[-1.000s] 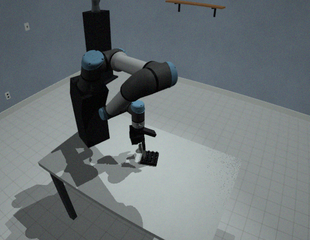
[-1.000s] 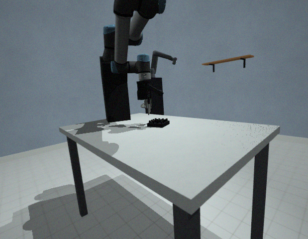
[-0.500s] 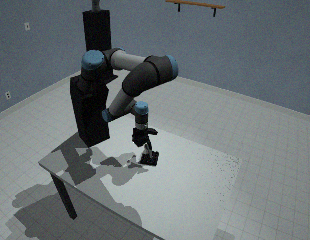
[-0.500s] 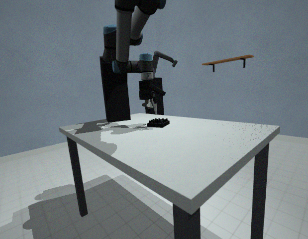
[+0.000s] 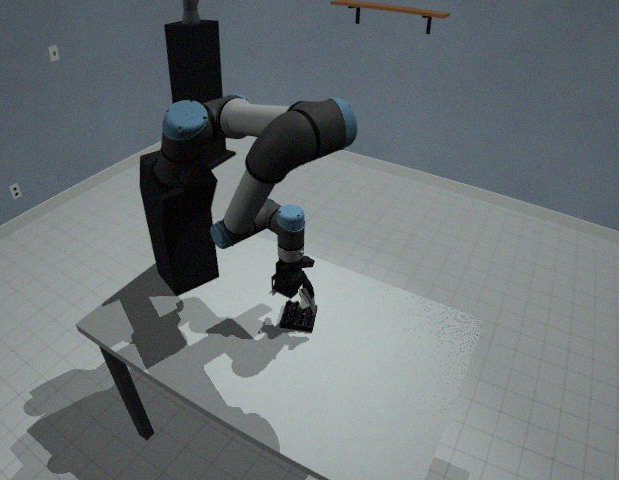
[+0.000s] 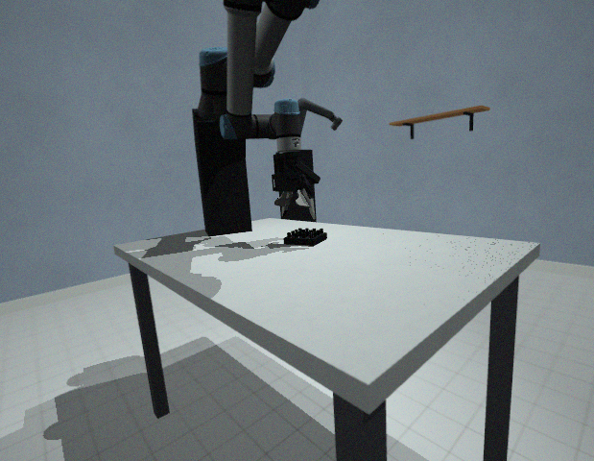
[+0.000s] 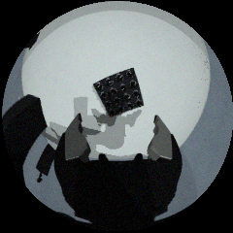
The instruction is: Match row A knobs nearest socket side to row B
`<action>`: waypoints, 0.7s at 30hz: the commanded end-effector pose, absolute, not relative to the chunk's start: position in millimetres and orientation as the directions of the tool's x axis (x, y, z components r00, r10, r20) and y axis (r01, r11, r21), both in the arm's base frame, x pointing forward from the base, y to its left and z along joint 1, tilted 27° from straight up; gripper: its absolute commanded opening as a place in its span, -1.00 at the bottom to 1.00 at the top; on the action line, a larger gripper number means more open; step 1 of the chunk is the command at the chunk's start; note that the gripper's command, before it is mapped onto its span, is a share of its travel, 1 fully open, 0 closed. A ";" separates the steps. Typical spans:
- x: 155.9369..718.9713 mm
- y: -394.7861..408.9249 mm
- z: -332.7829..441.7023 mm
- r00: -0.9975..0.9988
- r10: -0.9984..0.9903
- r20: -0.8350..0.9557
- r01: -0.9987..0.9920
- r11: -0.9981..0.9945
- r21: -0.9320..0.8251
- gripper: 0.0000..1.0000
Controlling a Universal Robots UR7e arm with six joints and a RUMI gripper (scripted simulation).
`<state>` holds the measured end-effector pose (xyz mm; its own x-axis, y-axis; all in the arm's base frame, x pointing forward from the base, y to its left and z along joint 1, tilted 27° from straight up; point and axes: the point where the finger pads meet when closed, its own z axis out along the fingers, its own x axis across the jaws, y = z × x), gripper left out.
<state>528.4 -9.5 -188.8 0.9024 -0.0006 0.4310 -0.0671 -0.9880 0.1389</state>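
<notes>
The knob box (image 5: 297, 316) (image 6: 305, 236) (image 7: 118, 90) is a small black square with several rows of dark knobs. It lies flat on the white table (image 5: 350, 372) (image 6: 366, 298), near the back left part. The knob marks and the socket side are too small to make out. My gripper (image 5: 302, 299) (image 6: 296, 203) (image 7: 117, 115) is open and empty. It hangs a little above the box, pointing down. In the wrist view the box lies ahead of the two fingertips, turned at an angle.
The arm's black pedestal (image 5: 179, 227) (image 6: 222, 183) stands at the table's back left corner. A wooden shelf (image 5: 389, 8) (image 6: 438, 115) hangs on the far wall. The arm's shadows fall on the table's left side.
</notes>
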 end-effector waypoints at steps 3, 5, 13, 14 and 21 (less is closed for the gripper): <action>537.6 -8.2 -181.6 0.900 0.188 0.393 0.109 -0.971 0.214 1.00; 539.9 -7.9 -179.6 0.894 0.234 0.382 0.152 -0.961 0.232 1.00; 549.1 -6.8 -170.9 0.847 0.416 0.330 0.322 -0.897 0.302 1.00; 550.2 -6.7 -169.8 0.839 0.437 0.323 0.343 -0.887 0.310 1.00; 557.3 -5.9 -162.1 0.778 0.566 0.273 0.465 -0.811 0.355 1.00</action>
